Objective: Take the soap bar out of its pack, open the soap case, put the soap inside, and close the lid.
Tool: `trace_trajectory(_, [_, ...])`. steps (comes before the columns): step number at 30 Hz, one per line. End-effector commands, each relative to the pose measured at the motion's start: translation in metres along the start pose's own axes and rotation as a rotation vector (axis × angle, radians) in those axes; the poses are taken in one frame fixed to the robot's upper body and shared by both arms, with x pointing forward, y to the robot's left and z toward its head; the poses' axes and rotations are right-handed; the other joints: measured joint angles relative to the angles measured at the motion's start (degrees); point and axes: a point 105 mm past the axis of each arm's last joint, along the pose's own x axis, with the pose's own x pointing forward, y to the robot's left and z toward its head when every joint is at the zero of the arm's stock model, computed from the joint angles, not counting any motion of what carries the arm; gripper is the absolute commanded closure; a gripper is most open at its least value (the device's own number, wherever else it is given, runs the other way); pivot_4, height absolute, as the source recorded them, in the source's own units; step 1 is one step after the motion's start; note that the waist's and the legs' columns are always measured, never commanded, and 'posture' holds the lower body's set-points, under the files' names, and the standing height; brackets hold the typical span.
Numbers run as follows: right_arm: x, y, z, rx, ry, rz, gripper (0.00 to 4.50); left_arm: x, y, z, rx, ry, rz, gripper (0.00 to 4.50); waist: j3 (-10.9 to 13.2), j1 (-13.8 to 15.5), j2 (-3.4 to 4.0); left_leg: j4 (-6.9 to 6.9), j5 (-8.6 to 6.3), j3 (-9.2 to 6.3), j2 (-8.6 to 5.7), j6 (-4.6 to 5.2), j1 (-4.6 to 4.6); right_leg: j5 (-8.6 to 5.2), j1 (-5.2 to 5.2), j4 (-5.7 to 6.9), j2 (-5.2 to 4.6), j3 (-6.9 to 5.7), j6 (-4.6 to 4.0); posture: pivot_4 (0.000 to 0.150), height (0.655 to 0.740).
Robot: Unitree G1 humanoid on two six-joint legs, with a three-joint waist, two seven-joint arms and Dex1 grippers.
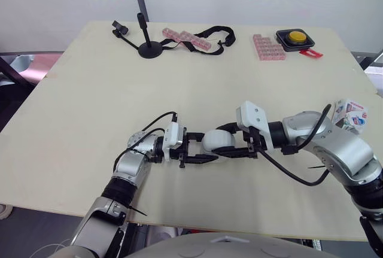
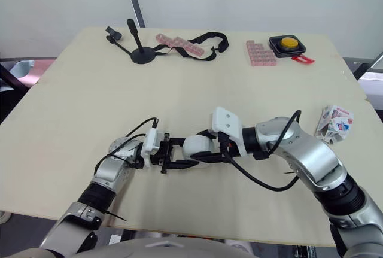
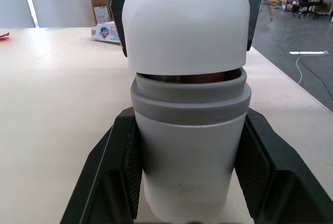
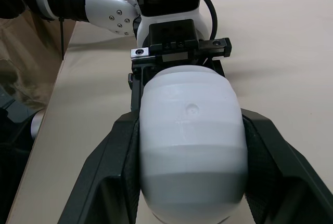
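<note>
A white oval soap case (image 1: 216, 141) hangs just above the table's front middle, held from both ends. My left gripper (image 1: 206, 148) is shut on its base (image 3: 190, 161), which has a grey rim. On the rounded lid (image 3: 184, 21) my right gripper (image 4: 190, 130) is shut from the opposite side. In the left wrist view a thin dark gap (image 3: 190, 77) separates lid and rim; what lies inside is too dark to tell. The crumpled soap pack (image 1: 350, 114), white with blue and red print, lies at the table's right edge.
At the back of the table stand a black stand (image 1: 149, 45), a black strap (image 1: 215, 33) with pink block strips (image 1: 187, 38), a pink block tray (image 1: 268, 47) and a yellow button in a black box (image 1: 295, 38). The table's front edge (image 1: 197, 225) runs close below the grippers.
</note>
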Motion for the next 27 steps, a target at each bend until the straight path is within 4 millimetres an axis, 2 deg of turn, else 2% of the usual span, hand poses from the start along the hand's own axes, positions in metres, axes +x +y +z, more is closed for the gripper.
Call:
trace_trajectory(1, [0.0,0.0,0.001,-0.013,-0.001,0.003,2.38,0.002,0.001,0.009,0.039,-0.014,-0.01,2.62,0.0,0.0,0.0,0.0,0.0,0.0,0.0,0.0,0.0,0.0,0.0,0.0,0.0,0.0,0.0,0.15,0.7395])
trace_trajectory(20, [0.002,0.002,0.007,0.031,-0.005,0.035,2.38,0.002,0.002,0.007,0.04,-0.001,-0.003,2.62,0.0,0.0,0.0,0.0,0.0,0.0,0.0,0.0,0.01,0.0,0.01,0.05,0.0,0.0,0.0,0.15,0.7395])
trace_trajectory(22, [0.002,0.002,0.009,0.022,-0.007,0.033,1.51,0.002,0.002,0.007,0.039,0.0,-0.003,2.62,0.0,0.0,0.0,0.0,0.0,0.0,0.0,0.0,0.01,0.0,0.0,0.07,0.0,0.0,0.0,0.15,0.7395])
trace_trajectory(26, [0.002,0.002,0.012,0.007,-0.011,0.035,0.24,0.002,0.002,0.007,0.039,0.002,-0.003,2.62,0.0,0.0,0.0,0.01,0.0,0.0,0.0,0.0,0.01,0.0,0.0,0.08,0.0,0.01,0.0,0.15,0.7395])
trace_trajectory(27, [0.002,0.001,0.013,0.004,-0.012,0.034,0.07,0.001,0.002,0.007,0.039,0.002,-0.003,2.62,0.0,0.0,0.0,0.01,0.0,0.0,0.0,0.0,0.01,0.0,0.0,0.08,0.0,0.01,0.0,0.15,0.7395])
